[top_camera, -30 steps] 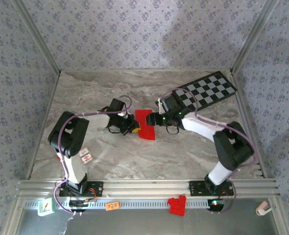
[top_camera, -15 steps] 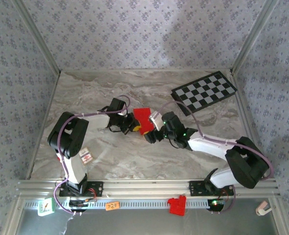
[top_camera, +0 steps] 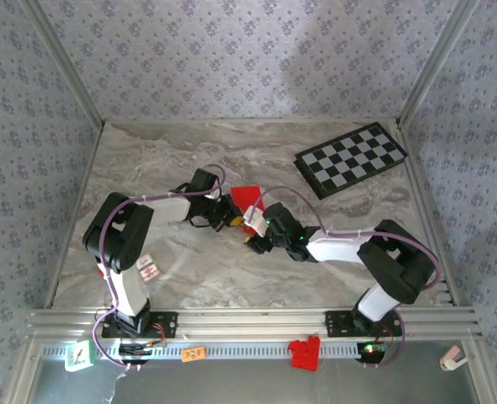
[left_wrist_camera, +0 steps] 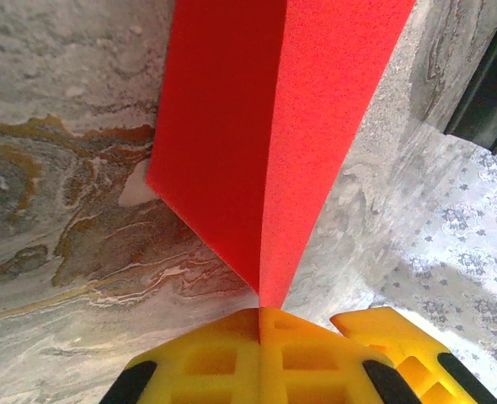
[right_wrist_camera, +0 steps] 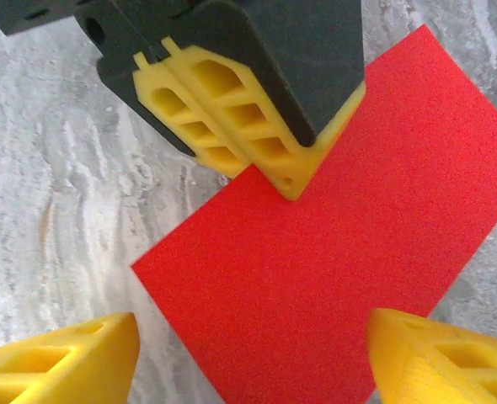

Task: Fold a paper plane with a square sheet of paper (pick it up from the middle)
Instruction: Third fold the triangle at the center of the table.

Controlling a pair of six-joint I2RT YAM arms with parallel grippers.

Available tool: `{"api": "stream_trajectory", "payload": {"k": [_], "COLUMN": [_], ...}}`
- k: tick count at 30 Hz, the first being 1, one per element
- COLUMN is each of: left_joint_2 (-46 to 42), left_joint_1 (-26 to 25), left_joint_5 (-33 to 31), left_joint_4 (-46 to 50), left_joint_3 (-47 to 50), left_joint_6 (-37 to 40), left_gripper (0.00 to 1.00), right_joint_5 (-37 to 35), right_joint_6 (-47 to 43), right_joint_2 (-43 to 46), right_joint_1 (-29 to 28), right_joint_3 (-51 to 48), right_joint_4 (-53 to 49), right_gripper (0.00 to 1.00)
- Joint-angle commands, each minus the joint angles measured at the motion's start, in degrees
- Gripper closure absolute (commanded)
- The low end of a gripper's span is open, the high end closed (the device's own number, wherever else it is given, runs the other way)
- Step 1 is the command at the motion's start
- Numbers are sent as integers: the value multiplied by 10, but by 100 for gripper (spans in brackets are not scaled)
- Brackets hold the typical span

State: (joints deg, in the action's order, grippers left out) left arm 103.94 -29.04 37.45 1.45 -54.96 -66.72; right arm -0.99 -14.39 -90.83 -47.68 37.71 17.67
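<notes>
Starting at my near edge: a small red plastic bracket (top_camera: 304,353) sits on the metal rail (top_camera: 232,321) at about 6 o'clock, between the two arm bases. Going up the marble table (top_camera: 147,160), both arms reach in toward the middle. From overhead the left gripper (top_camera: 225,217) comes in from 9 o'clock and the right gripper (top_camera: 253,236) from about 4 o'clock, and the two heads sit just beside each other. On the left wrist camera the left gripper (left_wrist_camera: 261,318) has its yellow fingers (left_wrist_camera: 206,366) pressed together, pinching the square sheet of paper (left_wrist_camera: 257,126) right at the tip of a sharp ridge. Two bright red faces fall away from that crease, and one corner hangs down near the marble. On the right wrist camera I'm looking down on the same sheet (right_wrist_camera: 341,252). The left gripper (right_wrist_camera: 289,178) bites its edge at 12 o'clock, while my right gripper (right_wrist_camera: 253,370) has its jaws spread wide, one yellow fingertip (right_wrist_camera: 55,362) at 8 o'clock and the other at 4 o'clock, the first off the paper, the second overlapping its edge. Overhead, the sheet (top_camera: 247,199) is a small red patch near the table's centre, just past both grippers. Well beyond it, at 2 o'clock, the black-and-white checkered board (top_camera: 351,158) lies flat near the far right corner.
</notes>
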Motion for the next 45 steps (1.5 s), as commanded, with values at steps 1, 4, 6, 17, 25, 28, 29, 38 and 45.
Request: {"api": "stream_trajectory", "payload": {"k": [1,4,6,17,25,28,29,38,45], "left_joint_2": [-15,-14,-13,-10,-10,-11,-12,-51,-100], "left_joint_1": [-3,-4,-4,-4,-5,-4,-4,7,25], "left_joint_5": [-3,-3,-2,-2,-4,-4,-4,-87,-125], "left_joint_4": [6,6,8,13,19,19,20,164,194], "left_joint_3": [-8,-8,-9,-10,-7,-7,-7,-47,-70], "left_joint_6": [-1,-1,1,4,6,6,7,103,157], "left_gripper": [98,98,98,97,96,95,95,67,52], "right_joint_5": [-36,-46,-45,-13,26,25,23,65,120], "right_joint_6": [-36,-54,-60,-61,-66,-64,-62,-42,10], "right_joint_2": [-13,-15,-11,5,-1,-1,-2,6,7], "right_joint_1": [-5,-6,-5,-7,-8,-8,-9,-9,-9], "right_joint_3": [13,12,10,4,15,15,15,25,28], "right_joint_4": [29,38,42,50,21,18,18,-26,-53], "right_gripper": [32,37,41,58,62,68,71,89,90]}}
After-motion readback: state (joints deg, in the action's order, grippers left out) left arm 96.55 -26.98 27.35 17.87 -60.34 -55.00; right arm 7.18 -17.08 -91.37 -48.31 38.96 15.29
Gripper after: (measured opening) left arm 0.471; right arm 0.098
